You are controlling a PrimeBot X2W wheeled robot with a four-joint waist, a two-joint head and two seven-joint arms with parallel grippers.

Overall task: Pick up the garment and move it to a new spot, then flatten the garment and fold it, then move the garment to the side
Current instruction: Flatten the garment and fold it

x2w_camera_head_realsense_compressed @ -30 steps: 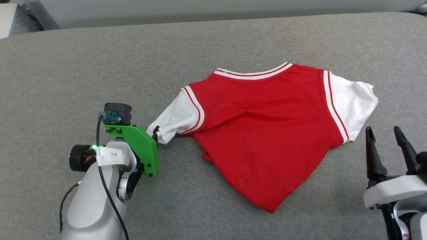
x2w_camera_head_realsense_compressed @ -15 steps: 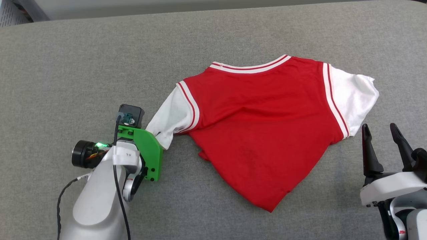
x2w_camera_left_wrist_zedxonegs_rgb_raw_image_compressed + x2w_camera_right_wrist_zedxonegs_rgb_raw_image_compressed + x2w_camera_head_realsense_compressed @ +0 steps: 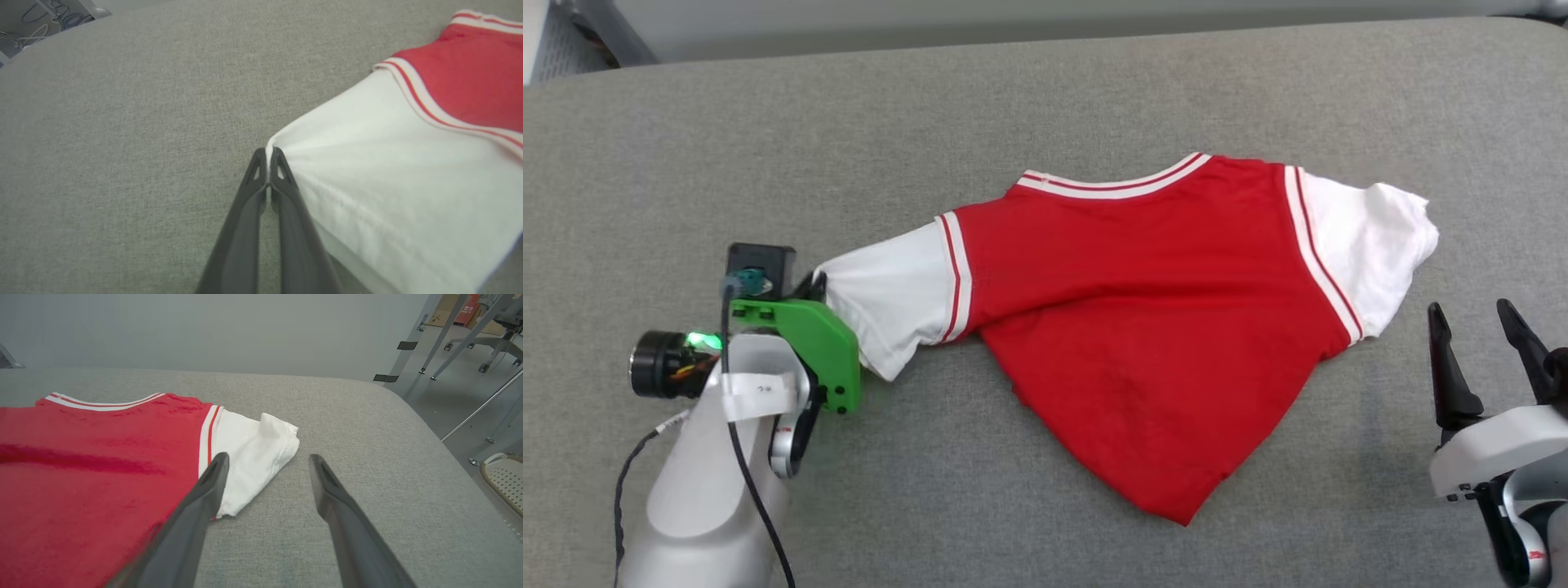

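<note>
The garment (image 3: 1152,327) is a red jersey with white sleeves and striped trim, lying rumpled on the grey padded table (image 3: 1045,98), its hem drawn to a point near the front. My left gripper (image 3: 267,153) is shut on the cuff corner of the garment's left white sleeve (image 3: 388,183), which is stretched out leftward; in the head view the gripper (image 3: 815,282) sits at the sleeve's end. My right gripper (image 3: 1478,314) stands open near the table's right front, just below the other white sleeve (image 3: 1372,245); from the right wrist that sleeve (image 3: 257,457) lies ahead of the open fingers (image 3: 204,490).
The grey padded table runs wide on all sides of the garment. Beyond its right edge are metal legs (image 3: 445,330) and a pale perforated basket (image 3: 504,477) on the floor. Cables (image 3: 49,16) lie past the table's far left corner.
My left gripper has shut on the sleeve's cuff, and the white sleeve now lies stretched out further left. The head view has shifted slightly. The right gripper stays open in place.
</note>
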